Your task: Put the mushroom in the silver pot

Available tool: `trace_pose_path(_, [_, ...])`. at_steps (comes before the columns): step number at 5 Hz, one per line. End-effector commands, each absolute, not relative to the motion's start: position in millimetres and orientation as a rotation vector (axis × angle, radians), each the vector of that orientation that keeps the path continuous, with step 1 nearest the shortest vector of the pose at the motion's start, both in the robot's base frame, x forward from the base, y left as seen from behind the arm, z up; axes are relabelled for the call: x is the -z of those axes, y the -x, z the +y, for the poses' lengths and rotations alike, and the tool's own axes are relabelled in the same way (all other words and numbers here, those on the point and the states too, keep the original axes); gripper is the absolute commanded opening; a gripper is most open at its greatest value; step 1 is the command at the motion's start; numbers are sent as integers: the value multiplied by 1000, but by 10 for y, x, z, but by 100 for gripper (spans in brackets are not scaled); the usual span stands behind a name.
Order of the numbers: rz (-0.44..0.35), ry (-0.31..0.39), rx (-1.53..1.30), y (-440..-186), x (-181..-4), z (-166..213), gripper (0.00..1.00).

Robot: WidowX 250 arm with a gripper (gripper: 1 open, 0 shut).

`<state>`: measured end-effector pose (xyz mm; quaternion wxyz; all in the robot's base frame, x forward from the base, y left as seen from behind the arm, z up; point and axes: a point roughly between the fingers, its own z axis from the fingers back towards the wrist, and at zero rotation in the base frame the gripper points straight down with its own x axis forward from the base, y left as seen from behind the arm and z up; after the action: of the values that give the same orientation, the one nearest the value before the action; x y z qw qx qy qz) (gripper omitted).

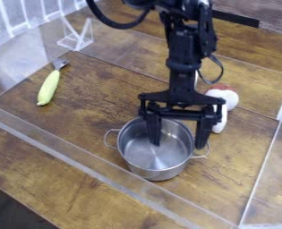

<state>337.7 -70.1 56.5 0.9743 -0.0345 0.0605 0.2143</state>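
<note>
The silver pot [158, 159] stands on the wooden table at centre front, and nothing shows inside it. The mushroom [221, 106], with a reddish cap and white stem, lies on the table just right of and behind the pot, outside it. My gripper [175, 131] points straight down over the pot's rear half and is open wide with nothing between its fingers. Its left finger [148, 125] hangs over the pot's inside. The right finger [204, 132] is by the pot's right rim, close beside the mushroom's stem.
A slim yellow-green banana-like item [47, 87] lies at the left. Low clear plastic walls [72, 152] fence the work area, and a clear plastic stand [77, 36] sits at the back left. A black cable hangs off the arm near the mushroom.
</note>
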Motion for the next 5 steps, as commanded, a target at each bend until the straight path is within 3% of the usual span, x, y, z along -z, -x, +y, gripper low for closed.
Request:
trace_pose_path(1, [38,100,-462,-3407,-846,-590,100])
trace_pose_path(4, [22,102,-492,-3433,-819,-543,100])
trace_pose_path(5, [2,90,-468,-3526,-885,-600,100])
